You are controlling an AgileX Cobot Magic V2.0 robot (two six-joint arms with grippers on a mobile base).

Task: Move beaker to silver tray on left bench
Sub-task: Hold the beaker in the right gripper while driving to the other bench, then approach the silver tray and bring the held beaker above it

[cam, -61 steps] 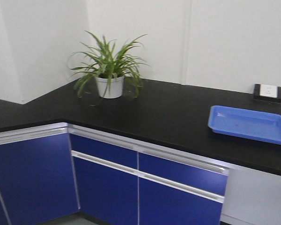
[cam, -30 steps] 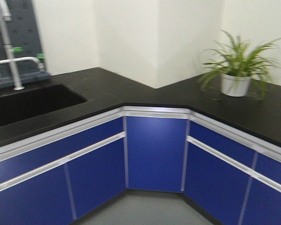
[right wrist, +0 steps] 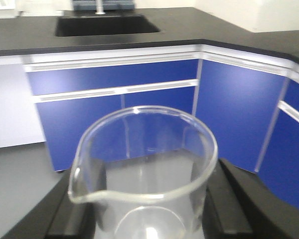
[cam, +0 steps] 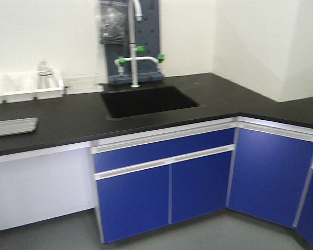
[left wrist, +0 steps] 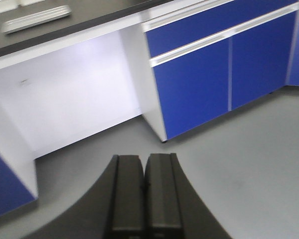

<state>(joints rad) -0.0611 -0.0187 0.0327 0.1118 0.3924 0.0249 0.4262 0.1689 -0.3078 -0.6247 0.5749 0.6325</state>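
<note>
The beaker (right wrist: pixel 144 149) held off the bench (cam: pixel 224 94), silver tray (cam: pixel 10 126) at the frame's left edge
The right gripper (right wrist: pixel 149 214) pinches the clear beaker upright by its sides, probably so it rides steady; the left gripper (left wrist: pixel 143 194), pressed together and empty, points at the floor (left wrist: pixel 249 164).
</note>
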